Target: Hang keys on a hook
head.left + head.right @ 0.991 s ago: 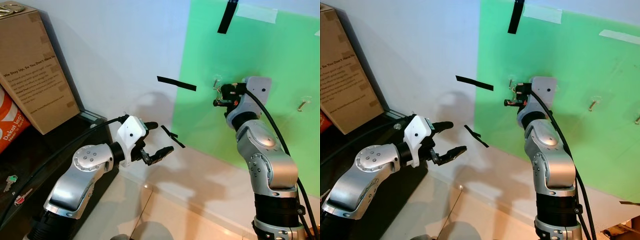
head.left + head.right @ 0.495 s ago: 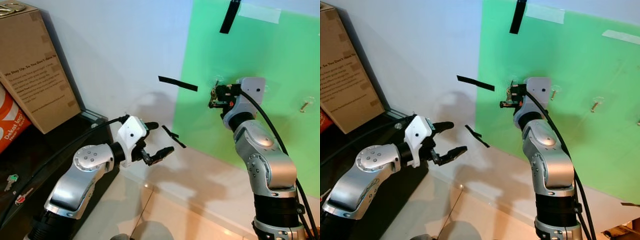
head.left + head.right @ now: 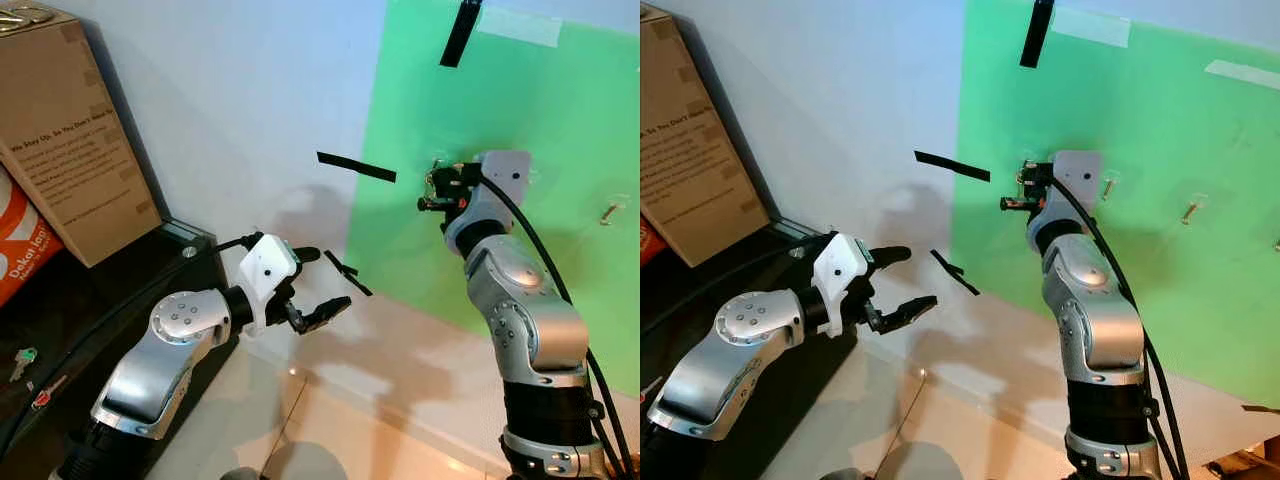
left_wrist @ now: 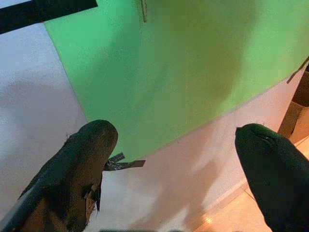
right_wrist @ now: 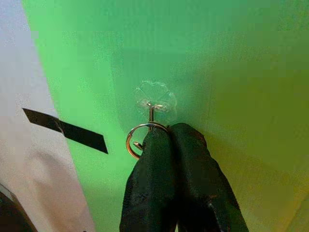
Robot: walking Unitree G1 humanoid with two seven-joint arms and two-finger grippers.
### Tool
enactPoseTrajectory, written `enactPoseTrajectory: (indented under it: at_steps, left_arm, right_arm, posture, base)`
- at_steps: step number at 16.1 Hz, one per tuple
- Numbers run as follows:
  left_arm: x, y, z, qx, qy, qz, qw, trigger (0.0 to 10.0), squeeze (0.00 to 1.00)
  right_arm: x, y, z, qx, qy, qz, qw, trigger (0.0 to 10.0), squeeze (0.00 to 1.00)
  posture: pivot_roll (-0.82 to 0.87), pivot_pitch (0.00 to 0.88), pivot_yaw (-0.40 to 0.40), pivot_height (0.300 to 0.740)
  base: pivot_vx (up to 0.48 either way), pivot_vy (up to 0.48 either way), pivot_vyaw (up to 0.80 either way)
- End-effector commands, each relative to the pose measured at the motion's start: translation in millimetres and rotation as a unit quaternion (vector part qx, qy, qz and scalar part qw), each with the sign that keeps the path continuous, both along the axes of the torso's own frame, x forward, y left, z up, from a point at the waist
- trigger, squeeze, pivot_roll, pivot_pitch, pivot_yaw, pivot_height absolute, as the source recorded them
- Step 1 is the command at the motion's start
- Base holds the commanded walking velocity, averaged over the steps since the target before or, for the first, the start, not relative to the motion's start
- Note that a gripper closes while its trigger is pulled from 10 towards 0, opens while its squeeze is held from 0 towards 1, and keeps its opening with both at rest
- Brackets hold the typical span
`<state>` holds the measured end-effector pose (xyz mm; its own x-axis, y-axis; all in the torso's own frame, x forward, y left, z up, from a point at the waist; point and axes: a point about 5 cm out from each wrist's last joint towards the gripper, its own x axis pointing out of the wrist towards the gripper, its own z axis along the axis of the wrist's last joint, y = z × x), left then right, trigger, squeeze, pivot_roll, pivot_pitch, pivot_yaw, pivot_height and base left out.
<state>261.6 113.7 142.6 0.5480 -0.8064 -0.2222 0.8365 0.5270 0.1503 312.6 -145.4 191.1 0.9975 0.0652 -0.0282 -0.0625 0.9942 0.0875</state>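
Steel shows first: the key ring (image 5: 140, 137) sits pinched between the closed black fingers (image 5: 149, 164) of your right tool (image 5: 170, 133), pressed up against the green sheet (image 3: 560, 120) on the wall. Over the last second that tool swung a little leftward, so the ring now lies directly beneath the clear stick-on hook (image 5: 154, 100), its upper arc touching or all but touching the hook's metal prong. I cannot tell whether the ring is already threaded over the tip. You look to be at the final seating, with only a small lift and then a release left to do.

Further out, three more hooks (image 3: 1192, 208) sit to the right on the same sheet, well apart from yours. Strips of black tape (image 3: 356, 167) mark the wall nearby; none blocks the approach.

Your left tool (image 3: 312, 285) hangs idle lower down with its fingers spread and nothing between them, having barely moved. Beyond it stand a cardboard box (image 3: 70, 140) and a dark shelf (image 3: 60, 320).

Your own fingers hide the prong's tip, so judge the catch with care.
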Motion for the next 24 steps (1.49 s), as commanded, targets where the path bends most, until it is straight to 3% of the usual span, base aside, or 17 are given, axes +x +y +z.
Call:
enactPoseTrajectory:
  at_steps: [1, 6, 12, 13, 14, 17, 20, 24]
  left_arm:
    - [0.3, -2.9, 4, 0.003, -0.007, -0.006, 1.000, 10.0, 0.00]
    - [0.6, -3.9, 3, 0.003, -0.005, -0.004, 1.000, 10.0, 0.00]
    - [1.2, -5.8, 2, 0.006, -0.008, -0.005, 1.000, 10.0, 0.00]
    - [1.6, -6.4, 3, 0.005, -0.009, -0.005, 1.000, 10.0, 0.00]
    - [1.7, -7.0, 3, 0.004, -0.011, -0.005, 1.000, 10.0, 0.00]
    - [4.8, -8.4, 7, -0.013, -0.024, 0.010, 1.000, 10.0, 0.00]
    - [7.2, -7.9, 9, -0.026, -0.033, 0.029, 0.999, 10.0, 0.00]
    - [17.6, 0.3, 12, -0.043, -0.047, 0.099, 0.993, 10.0, 0.00]
  right_arm:
    - [3.3, -8.8, 3, 0.003, 0.001, -0.027, 1.000, 10.0, 0.00]
    - [5.3, -2.8, -25, -0.042, 0.081, -0.026, 0.995, 10.0, 0.00]
    - [6.3, 0.7, -31, -0.030, 0.091, -0.028, 0.995, 10.0, 0.00]
    - [6.6, 0.0, -30, -0.017, 0.085, -0.031, 0.996, 10.0, 0.12]
    - [6.5, -0.6, -29, -0.007, 0.078, -0.032, 0.996, 10.0, 1.00]
    - [2.8, -6.5, -24, -0.019, 0.045, -0.038, 0.998, 10.0, 1.00]
    - [-5.5, -10.1, -19, -0.001, 0.019, -0.025, 1.000, 10.0, 1.00]
    - [-25.9, -17.1, -20, 0.048, -0.023, -0.020, 0.998, 10.0, 1.00]
  posture:
    - [0.00, 0.000, -0.038, 0.740]
    - [0.00, 0.000, -0.048, 0.740]
    - [0.01, 0.000, -0.055, 0.740]
    - [0.01, 0.000, -0.056, 0.740]
    - [0.01, 0.000, -0.056, 0.740]
    - [0.01, 0.000, -0.054, 0.740]
    - [0.00, 0.000, -0.050, 0.740]
    - [-0.02, 0.000, -0.029, 0.740]
  base:
    - [0.000, 0.000, 0.00]
    - [0.000, 0.000, 0.00]
    - [0.000, 0.000, 0.00]
    - [0.000, 0.000, 0.00]
    - [0.000, 0.000, 0.00]
    - [0.000, 0.000, 0.00]
    - [0.000, 0.000, 0.00]
    - [0.000, 0.000, 0.00]
